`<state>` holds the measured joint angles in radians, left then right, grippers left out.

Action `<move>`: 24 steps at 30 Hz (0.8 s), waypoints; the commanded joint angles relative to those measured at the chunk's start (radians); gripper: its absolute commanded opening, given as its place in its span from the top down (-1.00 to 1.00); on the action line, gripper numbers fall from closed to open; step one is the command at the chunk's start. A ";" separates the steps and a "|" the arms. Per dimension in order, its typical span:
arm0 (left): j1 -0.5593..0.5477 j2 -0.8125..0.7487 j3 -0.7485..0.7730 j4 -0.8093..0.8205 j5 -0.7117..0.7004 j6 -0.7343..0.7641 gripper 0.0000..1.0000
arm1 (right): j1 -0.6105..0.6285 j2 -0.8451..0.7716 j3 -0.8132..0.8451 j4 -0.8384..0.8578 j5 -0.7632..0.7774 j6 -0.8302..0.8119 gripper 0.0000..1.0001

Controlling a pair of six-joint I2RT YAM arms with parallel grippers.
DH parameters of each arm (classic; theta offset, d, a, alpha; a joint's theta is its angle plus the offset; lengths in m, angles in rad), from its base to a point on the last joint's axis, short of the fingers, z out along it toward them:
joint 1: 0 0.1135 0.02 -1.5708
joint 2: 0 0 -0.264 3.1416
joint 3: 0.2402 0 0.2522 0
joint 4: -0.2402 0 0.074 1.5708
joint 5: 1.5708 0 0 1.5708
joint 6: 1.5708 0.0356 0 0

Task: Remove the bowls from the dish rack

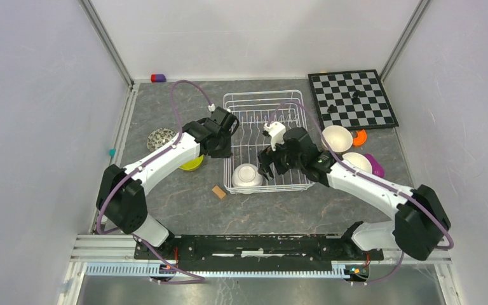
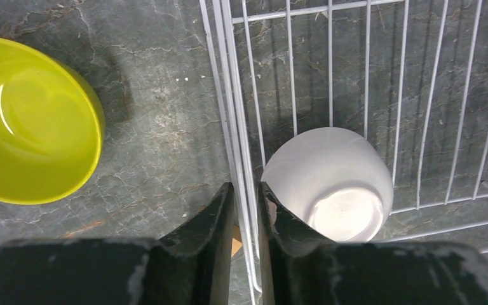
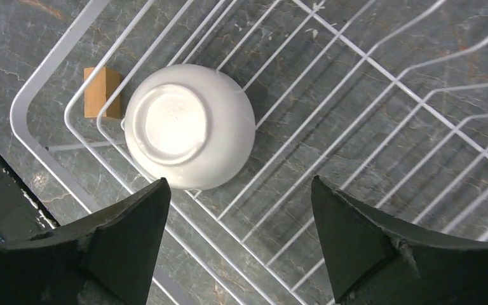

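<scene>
One white bowl point(image 1: 246, 175) is in the dish rack point(image 1: 260, 93), upside down on the wire floor in the rack's 7 o'clock corner on the overhead view, foot ring up. My left gripper point(image 2: 244, 190) sits at the rack's 9 o'clock side. On its wrist view the fingers stand a narrow gap apart with the rim wires running between them; I cannot tell whether they pinch the wire. From that camera the white bowl lies inside the rack at 3 o'clock, just past the right finger. The lime-green bowl point(image 2: 32, 121) sits upright on the table point(image 2: 165, 95) at 10 o'clock, outside the rim. Overhead, my left arm point(image 1: 165, 155) covers part of that bowl. A patterned bowl point(image 1: 160, 138) rests on the table farther out, at 9 o'clock from the rack. My right gripper point(image 3: 240, 184) hangs above the rack floor, fingers spread wide with only wire under the gap. In its view the white bowl is at 11 o'clock, near the left finger but apart from it, and a small wooden block point(image 3: 101, 92) lies on the table just outside the rack corner beside the bowl. At 3 o'clock from the rack a pale bowl point(image 1: 337, 138) stands upright near the chessboard point(image 1: 352, 98), with a second pale bowl point(image 1: 358, 162) at its 5 o'clock.
</scene>
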<state>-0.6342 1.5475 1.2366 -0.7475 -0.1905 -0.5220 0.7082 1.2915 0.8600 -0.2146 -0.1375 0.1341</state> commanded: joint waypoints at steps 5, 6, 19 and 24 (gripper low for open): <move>-0.002 -0.025 0.018 0.058 -0.008 0.006 0.42 | 0.050 0.123 0.080 0.126 0.036 0.050 -0.78; -0.002 -0.026 0.018 0.058 -0.007 0.007 0.42 | 0.051 0.139 0.085 0.126 0.036 0.052 -0.77; -0.001 -0.041 0.017 0.058 -0.042 0.004 0.42 | 0.056 0.281 0.137 0.018 0.229 0.041 -0.43; -0.001 -0.051 0.018 0.058 -0.054 0.006 0.42 | 0.032 0.281 0.113 0.025 0.256 0.039 -0.18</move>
<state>-0.6342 1.5414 1.2366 -0.7231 -0.2111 -0.5217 0.7601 1.5627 0.9722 -0.1562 0.0299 0.1818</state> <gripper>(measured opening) 0.290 0.608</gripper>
